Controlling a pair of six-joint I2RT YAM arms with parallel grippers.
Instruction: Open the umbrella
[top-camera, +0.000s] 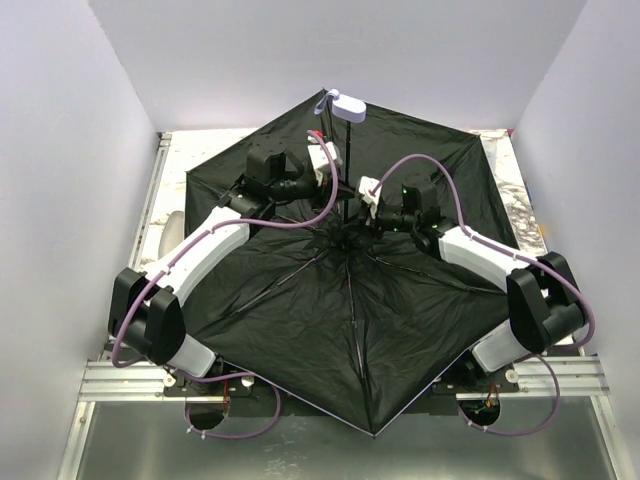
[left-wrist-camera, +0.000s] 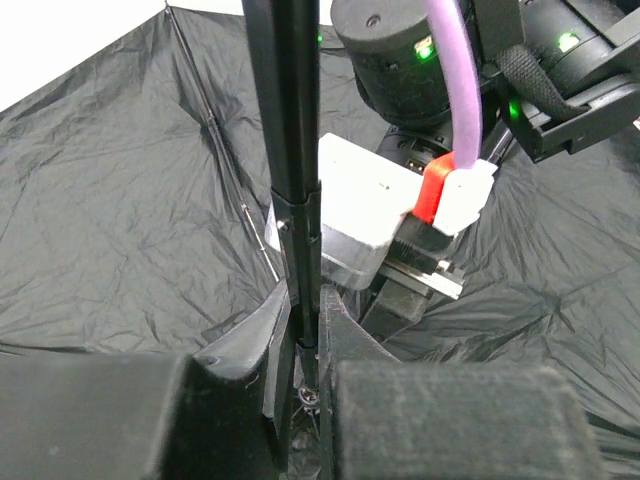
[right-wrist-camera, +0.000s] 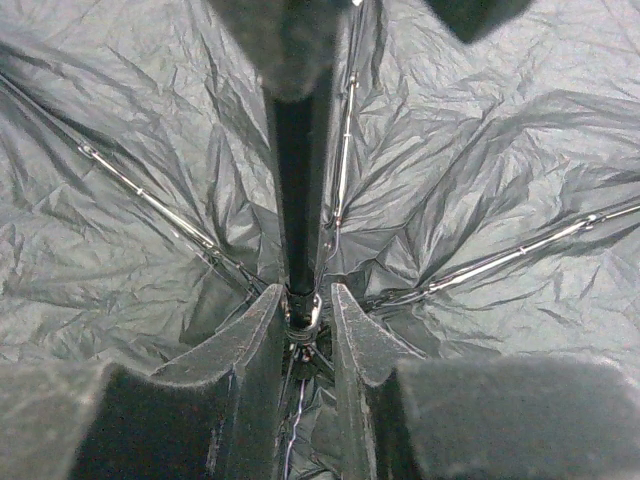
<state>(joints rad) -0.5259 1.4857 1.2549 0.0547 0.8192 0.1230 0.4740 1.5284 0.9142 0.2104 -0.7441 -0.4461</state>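
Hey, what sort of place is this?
Probably a robotics lab cell: plain white walls box in the table, and two arms are mounted at an aluminium rail.

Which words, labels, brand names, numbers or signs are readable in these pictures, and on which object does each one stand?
None can be read.
The umbrella shows no print on its black lining or lavender handle.
The white block in the left wrist view bears only tiny marks, too small to read.
The green lights are plain dots.
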